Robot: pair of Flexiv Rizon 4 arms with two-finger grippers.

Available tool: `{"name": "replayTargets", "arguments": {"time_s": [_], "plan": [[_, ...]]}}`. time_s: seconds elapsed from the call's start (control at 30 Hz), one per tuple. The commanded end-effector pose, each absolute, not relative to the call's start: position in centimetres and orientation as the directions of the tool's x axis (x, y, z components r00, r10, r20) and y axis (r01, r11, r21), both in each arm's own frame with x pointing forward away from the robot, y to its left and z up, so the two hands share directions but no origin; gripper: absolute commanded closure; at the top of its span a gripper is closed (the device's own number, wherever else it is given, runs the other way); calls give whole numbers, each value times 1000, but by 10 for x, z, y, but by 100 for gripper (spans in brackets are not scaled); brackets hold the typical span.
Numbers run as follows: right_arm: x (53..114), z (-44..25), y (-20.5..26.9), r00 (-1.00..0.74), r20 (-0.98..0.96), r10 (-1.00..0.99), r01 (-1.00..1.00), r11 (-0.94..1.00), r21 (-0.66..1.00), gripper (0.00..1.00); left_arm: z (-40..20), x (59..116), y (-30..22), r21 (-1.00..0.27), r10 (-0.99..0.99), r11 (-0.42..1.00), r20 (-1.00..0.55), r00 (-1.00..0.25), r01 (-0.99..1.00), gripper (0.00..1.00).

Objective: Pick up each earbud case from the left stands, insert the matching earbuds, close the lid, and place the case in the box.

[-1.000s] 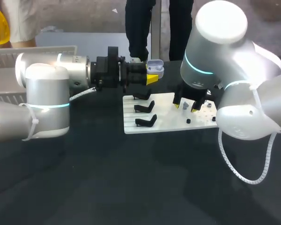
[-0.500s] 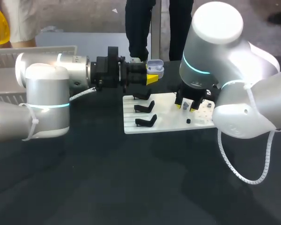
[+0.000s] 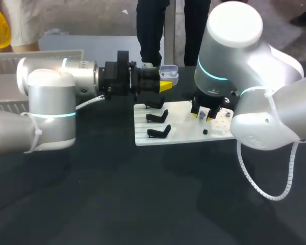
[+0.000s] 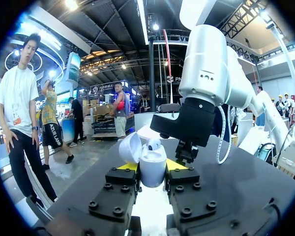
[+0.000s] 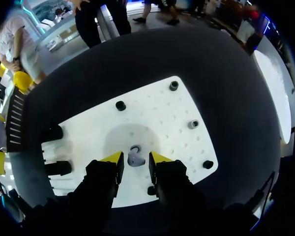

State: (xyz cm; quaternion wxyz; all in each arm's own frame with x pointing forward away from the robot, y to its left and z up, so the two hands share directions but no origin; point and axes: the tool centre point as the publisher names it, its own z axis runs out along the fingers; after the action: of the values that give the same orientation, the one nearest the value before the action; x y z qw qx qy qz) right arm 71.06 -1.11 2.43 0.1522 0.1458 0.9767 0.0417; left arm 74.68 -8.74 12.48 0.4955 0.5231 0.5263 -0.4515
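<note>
white plastic, lid tipped open: the earbud case [image 3: 169, 74] sat upright, clamped from both sides by the fingers of my left gripper [image 4: 152, 166]. it was held in the air near the far edge of the white plate [image 5: 152, 113], and one bud showed in its well. my right gripper [image 5: 136, 158] hung just over the plate, its yellow tips closing on the loose earbud [image 5: 135, 160]. that would be a thin hold on a small rounded thing.

my worry was the carry across. the bud could roll or slip in that pinch, then meet the free well skewed and sit proud, so the lid would not shut. the right wrist was bulky too, and coming in close it could knock the open lid or nudge the case in the left fingers.

i could make out no label or writing on the case, the earbud or the plate.
</note>
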Motion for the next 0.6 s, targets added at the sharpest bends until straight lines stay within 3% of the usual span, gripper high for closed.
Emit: {"name": "replayTargets", "arguments": {"time_s": [0.03, 0.07, 0.17, 0.27, 0.6], "plan": [[710, 24, -11, -909, -293, 295, 270, 955, 122, 75, 124, 745, -87, 48, 99, 51, -994, 43, 998, 100], [711, 24, -11, -909, -293, 297, 271, 954, 125, 81, 124, 745, -87, 48, 99, 51, -994, 43, 998, 100], [712, 22, -12, -909, -293, 297, 272, 955, 121, 85, 124, 745, -87, 48, 99, 51, -994, 43, 998, 100], [710, 23, -8, -911, -289, 295, 271, 955, 122, 99, 124, 745, -87, 48, 99, 51, -994, 43, 998, 100], [707, 40, -13, -908, -291, 300, 273, 953, 130, 100, 124, 745, -87, 48, 99, 51, -994, 43, 998, 100]]}}
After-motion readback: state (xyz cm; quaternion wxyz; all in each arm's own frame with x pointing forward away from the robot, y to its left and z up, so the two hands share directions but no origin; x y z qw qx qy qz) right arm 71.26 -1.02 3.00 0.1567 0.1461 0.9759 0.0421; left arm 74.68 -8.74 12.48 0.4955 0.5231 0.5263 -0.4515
